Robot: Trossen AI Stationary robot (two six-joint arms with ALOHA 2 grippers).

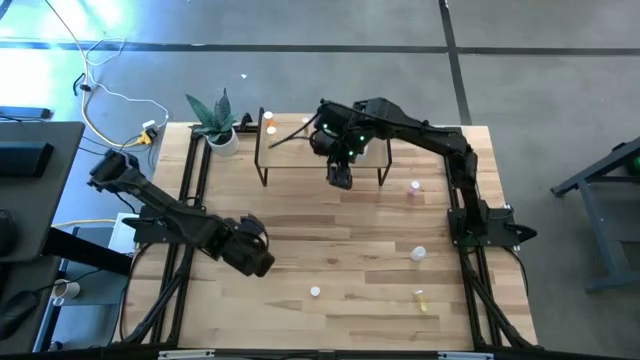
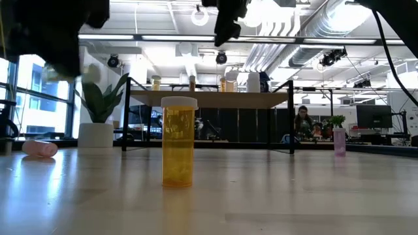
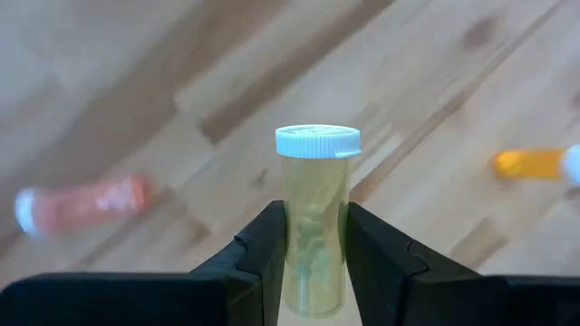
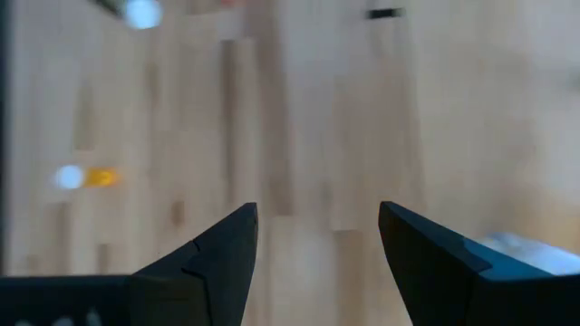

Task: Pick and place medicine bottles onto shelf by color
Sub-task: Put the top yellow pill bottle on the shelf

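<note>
Overhead, table-level, two wrist views

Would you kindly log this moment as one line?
left gripper: shut on yellow bottle | right gripper: open, empty, by shelf | bottles remain on table

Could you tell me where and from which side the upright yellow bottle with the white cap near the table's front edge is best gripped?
The yellow bottle stands upright, alone on open tabletop. I would grip its straight cylindrical body just below the wider white cap, coming down from above with one finger on each side. The cap's overhang should help stop it slipping. The right gripper is open and empty.
</note>
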